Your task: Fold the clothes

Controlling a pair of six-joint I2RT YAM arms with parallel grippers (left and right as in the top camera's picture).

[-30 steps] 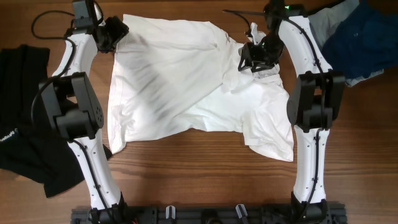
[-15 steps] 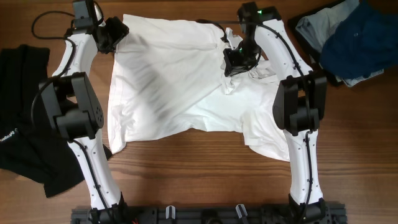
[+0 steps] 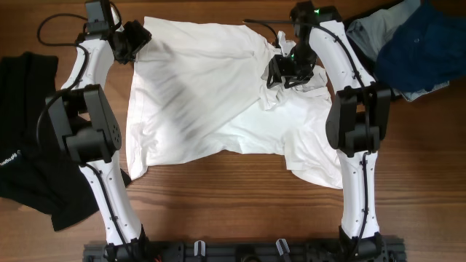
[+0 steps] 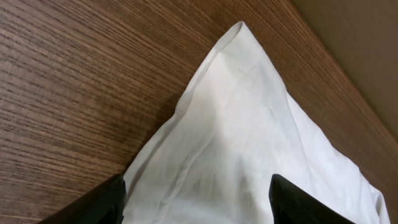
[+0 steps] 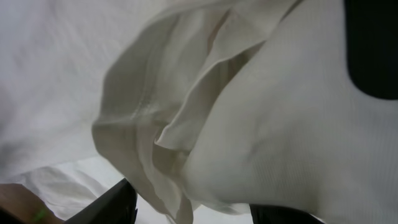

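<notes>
A large white T-shirt (image 3: pixel 211 102) lies spread on the wooden table, its right side creased and partly doubled over. My left gripper (image 3: pixel 142 40) stands at the shirt's far left corner. In the left wrist view, that pointed corner (image 4: pixel 242 81) lies flat on the wood, and the left gripper (image 4: pixel 198 196) is open with cloth lying between its black fingers (image 4: pixel 102 202). My right gripper (image 3: pixel 287 71) hovers over bunched fabric near the shirt's far right. Up close, the right gripper (image 5: pixel 193 208) has its jaws apart and open, with loose white folds (image 5: pixel 168 130) hanging between them.
A black garment (image 3: pixel 25 145) lies at the table's left edge. A dark blue one (image 3: pixel 426 51) and a pale grey-blue one (image 3: pixel 371 29) are piled at the far right corner. A black cable (image 3: pixel 51 25) loops at the far left. Bare wood (image 3: pixel 233 204) runs along the front.
My right gripper moved left over the shirt's far right part, then slightly back right, and the cloth there bunched up. The left arm has not moved.
</notes>
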